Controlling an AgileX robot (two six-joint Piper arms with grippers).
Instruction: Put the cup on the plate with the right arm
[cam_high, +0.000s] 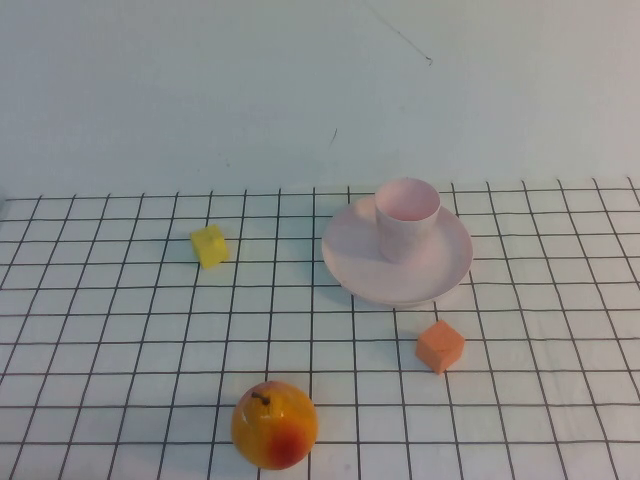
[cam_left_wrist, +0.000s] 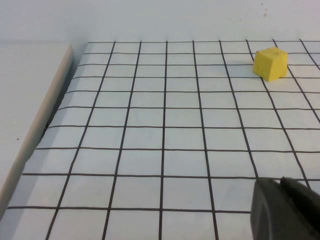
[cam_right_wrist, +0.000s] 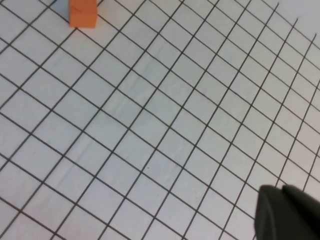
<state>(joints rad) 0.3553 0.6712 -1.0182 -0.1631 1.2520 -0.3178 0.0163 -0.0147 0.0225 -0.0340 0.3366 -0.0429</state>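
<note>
You are looking down at a table covered by a white cloth (cam_high: 560, 330) with a black grid. The cup (cam_high: 407, 219) stands upright on the plate (cam_high: 360, 265), toward the plate's far side, its pink inside facing up. The plate sits right of centre, near the far edge of the cloth. So, as far as you can judge, the main job is done: the cup is on the plate and nothing is holding it.

Neither arm shows in the high view. In the right wrist view, only a dark tip of the right gripper (cam_right_wrist: 287, 212) shows at the picture's edge, above bare cloth, with an orange cube (cam_right_wrist: 83, 12) well apart from it. You cannot tell whether its fingers are apart or together. The left gripper (cam_left_wrist: 285, 210) likewise shows only a dark tip above bare cloth, with a yellow cube (cam_left_wrist: 270, 63) well apart from it; its fingers cannot be judged either.

A round orange-yellow fruit (cam_high: 274, 425) lies near the front edge, well away from the plate. Nothing seems left beyond parking the arms.
</note>
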